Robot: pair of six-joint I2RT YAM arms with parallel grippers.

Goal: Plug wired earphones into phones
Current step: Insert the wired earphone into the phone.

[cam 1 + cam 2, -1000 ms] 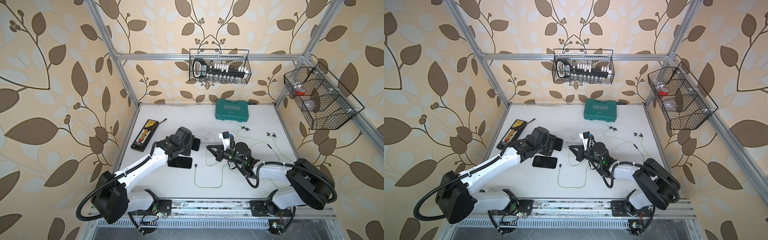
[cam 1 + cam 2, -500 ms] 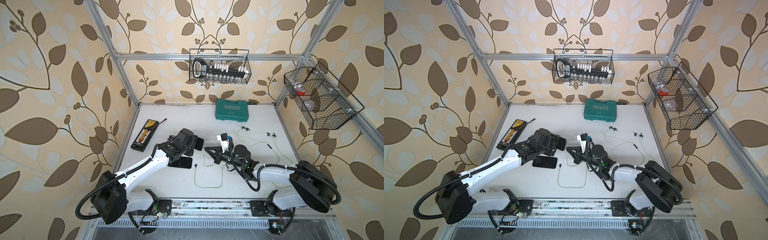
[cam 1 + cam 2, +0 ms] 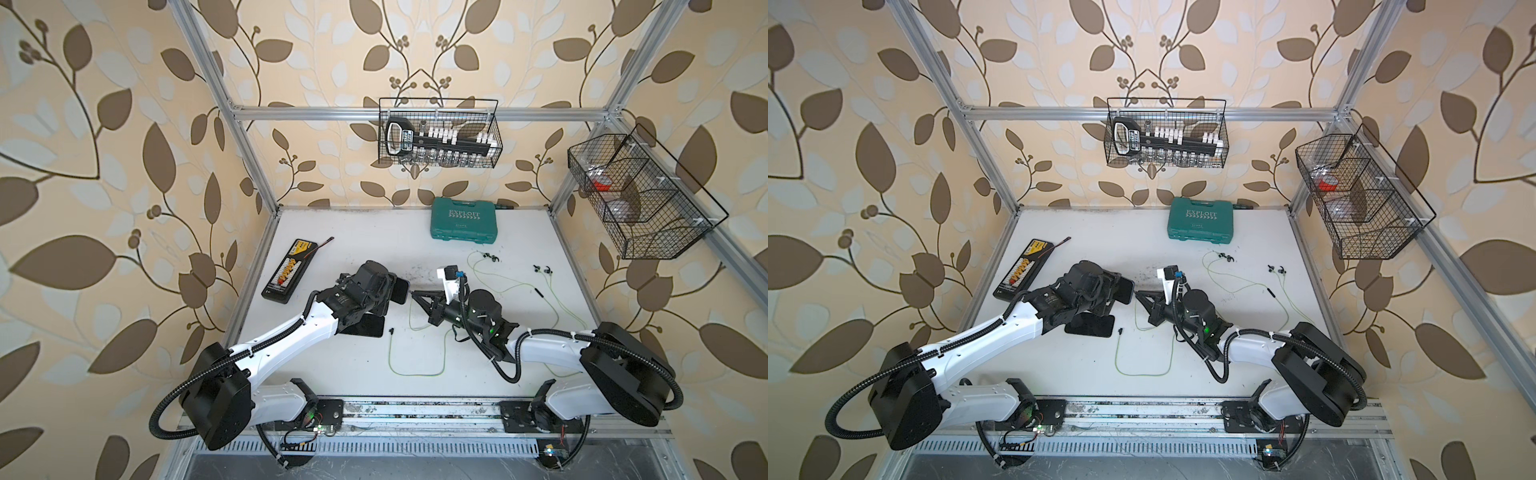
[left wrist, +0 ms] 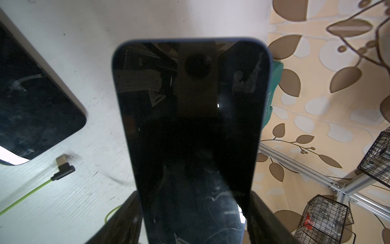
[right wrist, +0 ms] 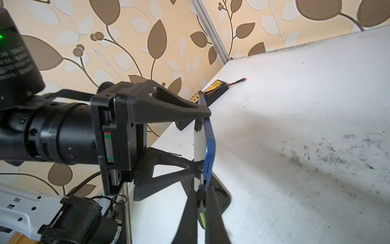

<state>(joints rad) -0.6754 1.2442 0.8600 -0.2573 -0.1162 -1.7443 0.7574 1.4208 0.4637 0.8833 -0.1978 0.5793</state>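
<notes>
My left gripper [image 3: 386, 291] [image 4: 194, 221] grips a glossy, blue-edged phone [image 3: 400, 290] [image 3: 1124, 289] [image 4: 190, 126], held on edge above the table. From the right, my right gripper [image 3: 413, 294] [image 5: 201, 196] is shut on a black earphone plug [image 5: 201, 200]. The plug's tip meets the phone's blue edge [image 5: 210, 147] beside a row of small holes; I cannot tell whether it is inside. The other phone [image 3: 365, 326] [image 4: 31, 105] lies flat under my left arm. A second plug [image 3: 390, 331] [image 4: 63, 169] lies loose next to it on its yellow-green cable [image 3: 415, 374].
Earbuds [image 3: 488, 258] [image 3: 542, 270] and an inline remote [image 3: 539, 292] lie at the right of the table. A teal tool case [image 3: 464, 224] stands at the back, a long black case [image 3: 291, 270] at the left edge. Wire baskets [image 3: 440, 133] [image 3: 636, 195] hang on the frame.
My left arm has carried the phone a little to the right, closing the gap to the right gripper's tip. The right gripper has hardly moved.
</notes>
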